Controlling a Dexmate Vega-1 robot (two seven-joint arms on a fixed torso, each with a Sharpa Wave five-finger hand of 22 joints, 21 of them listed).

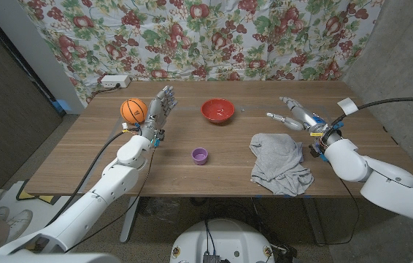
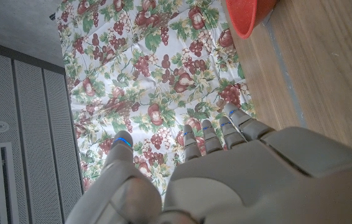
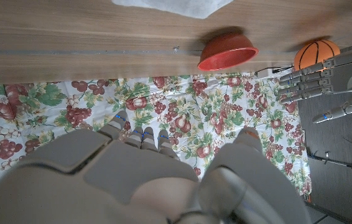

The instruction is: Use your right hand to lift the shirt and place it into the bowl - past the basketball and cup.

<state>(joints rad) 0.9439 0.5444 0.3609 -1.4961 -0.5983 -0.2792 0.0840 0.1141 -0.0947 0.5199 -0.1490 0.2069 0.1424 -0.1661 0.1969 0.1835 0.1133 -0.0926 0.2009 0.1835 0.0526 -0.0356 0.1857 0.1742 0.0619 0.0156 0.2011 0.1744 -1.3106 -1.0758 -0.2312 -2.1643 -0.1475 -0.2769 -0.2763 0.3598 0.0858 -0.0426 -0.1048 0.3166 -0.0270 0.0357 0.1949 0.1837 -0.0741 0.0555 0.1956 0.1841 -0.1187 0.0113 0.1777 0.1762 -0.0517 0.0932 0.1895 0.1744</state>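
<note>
Left hand: is held level near the table's far edge, fingers straight and apart, holding nothing.
Basketball: orange, just beside the left hand, on its outer side.
Cup: small and purple, near the middle of the wooden table.
Bowl: red, at the far middle of the table, beyond the cup.
Shirt: grey, lies crumpled on the table's right part, well apart from the bowl.
Right hand: beyond the shirt's far edge, fingers released and spread, grasping nothing, apart from the cloth.
</note>
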